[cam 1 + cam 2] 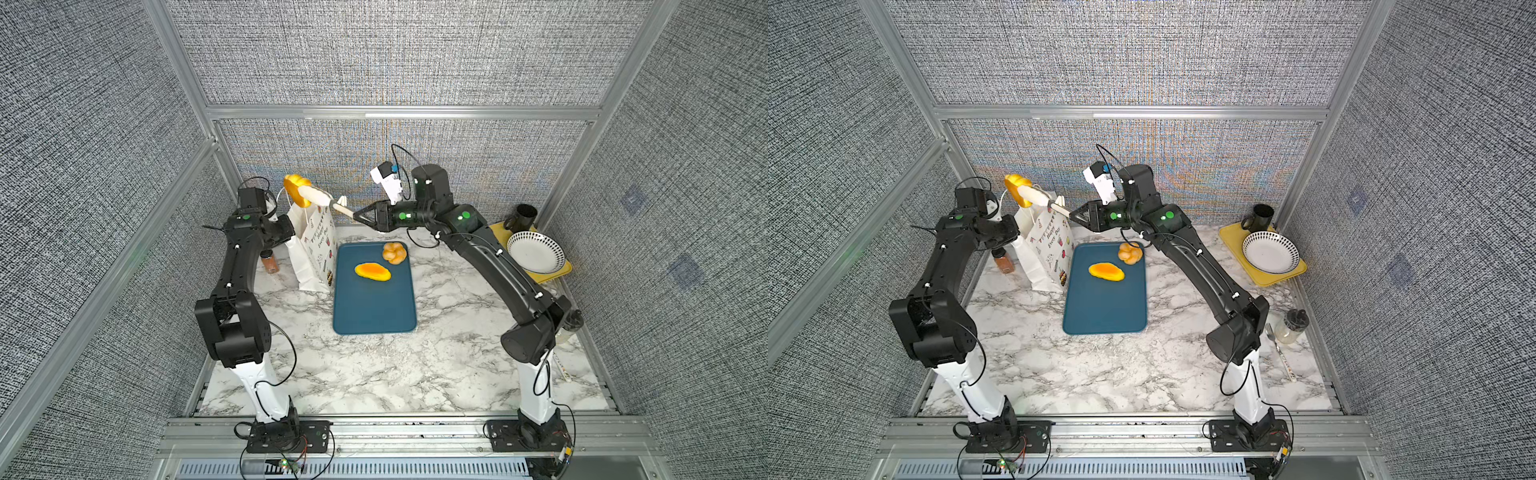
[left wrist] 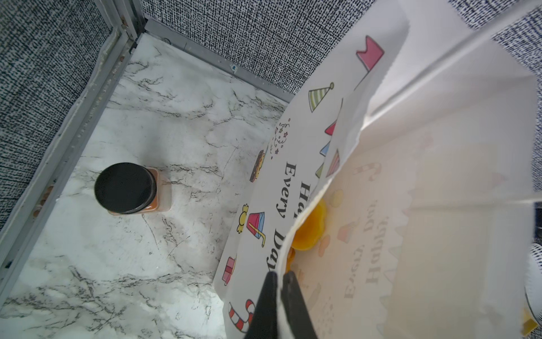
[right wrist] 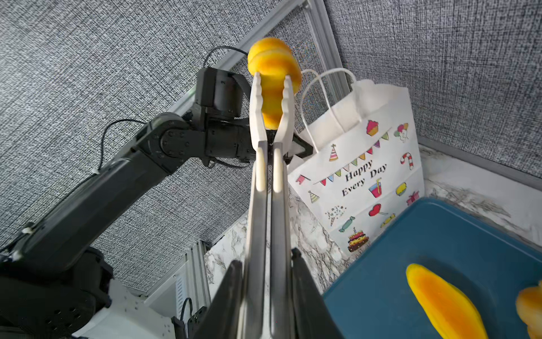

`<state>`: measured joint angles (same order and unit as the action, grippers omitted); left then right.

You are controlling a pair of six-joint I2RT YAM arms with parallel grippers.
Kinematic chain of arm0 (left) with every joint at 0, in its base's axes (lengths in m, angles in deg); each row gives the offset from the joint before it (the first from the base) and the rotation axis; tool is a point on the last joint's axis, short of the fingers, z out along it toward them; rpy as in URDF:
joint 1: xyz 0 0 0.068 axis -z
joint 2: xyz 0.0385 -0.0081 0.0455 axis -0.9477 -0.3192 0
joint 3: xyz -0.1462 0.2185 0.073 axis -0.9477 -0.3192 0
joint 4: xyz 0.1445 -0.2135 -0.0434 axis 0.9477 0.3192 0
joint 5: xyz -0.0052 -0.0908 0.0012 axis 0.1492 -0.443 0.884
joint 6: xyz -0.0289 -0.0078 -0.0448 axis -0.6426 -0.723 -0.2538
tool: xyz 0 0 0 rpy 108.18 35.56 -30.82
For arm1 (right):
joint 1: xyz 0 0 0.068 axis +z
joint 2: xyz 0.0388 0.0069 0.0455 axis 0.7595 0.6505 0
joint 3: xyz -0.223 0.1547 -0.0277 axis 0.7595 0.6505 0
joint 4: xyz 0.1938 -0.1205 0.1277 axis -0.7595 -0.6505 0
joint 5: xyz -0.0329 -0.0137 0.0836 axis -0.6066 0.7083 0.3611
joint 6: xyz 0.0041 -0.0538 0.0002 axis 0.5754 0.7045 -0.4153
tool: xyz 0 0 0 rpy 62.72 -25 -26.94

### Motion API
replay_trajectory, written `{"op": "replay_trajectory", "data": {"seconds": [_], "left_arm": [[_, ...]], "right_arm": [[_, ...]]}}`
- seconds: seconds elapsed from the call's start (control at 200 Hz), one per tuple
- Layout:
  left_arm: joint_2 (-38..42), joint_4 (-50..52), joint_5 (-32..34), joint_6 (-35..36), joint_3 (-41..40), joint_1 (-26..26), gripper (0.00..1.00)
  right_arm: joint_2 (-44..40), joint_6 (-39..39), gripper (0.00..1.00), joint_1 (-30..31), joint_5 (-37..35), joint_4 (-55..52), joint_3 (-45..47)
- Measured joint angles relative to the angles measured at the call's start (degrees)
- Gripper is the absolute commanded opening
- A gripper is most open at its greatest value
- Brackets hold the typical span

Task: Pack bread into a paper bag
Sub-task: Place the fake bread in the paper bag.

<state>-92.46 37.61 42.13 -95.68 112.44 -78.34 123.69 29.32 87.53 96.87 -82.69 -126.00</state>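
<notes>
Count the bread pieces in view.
4: a bun in the tongs near the top of the bag, an oval and a knotted roll on the tray, a piece inside the bag. More may hide there.

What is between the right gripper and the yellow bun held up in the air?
A pair of tongs: the right gripper is shut on their handles, and their white tips clamp the yellow bun. The right wrist view shows this clearly.

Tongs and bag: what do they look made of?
Tongs: grey metal arms with a dull brushed sheen; cream toothed tips look like plastic or silicone, cannot tell which. Paper bag: thin matte white paper; the lettering shows through its wall in the left wrist view.
</notes>
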Motion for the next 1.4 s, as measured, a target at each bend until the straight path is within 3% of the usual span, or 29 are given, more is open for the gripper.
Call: {"op": "replay_trajectory", "data": {"seconds": [0.33,0.581,0.831,1.036,1.161,1.396], "left_arm": [[0.00,0.00,-0.22,-0.13,0.07,0.00,0.02],[0.87,-0.35,-0.63,-1.25,-0.70,0.04,0.02],[2.03,-0.55,-0.68,-1.49,-1.31,0.04,0.02],[2.23,-0.44,-1.27,-2.16,-1.44,0.04,0.02],[2.23,-0.57,-1.68,-2.34,-1.66,0.04,0.02],[2.25,-0.74,-1.70,-2.36,-1.77,0.02,0.02]], "right_arm": [[-0.46,-0.59,0.11,0.15,0.20,2.05,0.94],[7.08,-1.75,0.11,0.37,1.70,3.98,-5.03],[10.19,-3.19,0.11,0.15,1.79,6.45,-4.46],[10.75,-3.80,0.14,0.02,1.29,7.98,-2.78],[11.19,-3.85,0.23,-0.09,1.14,7.98,-2.60],[11.08,-3.87,0.29,-0.22,0.09,6.69,-1.99]]}}
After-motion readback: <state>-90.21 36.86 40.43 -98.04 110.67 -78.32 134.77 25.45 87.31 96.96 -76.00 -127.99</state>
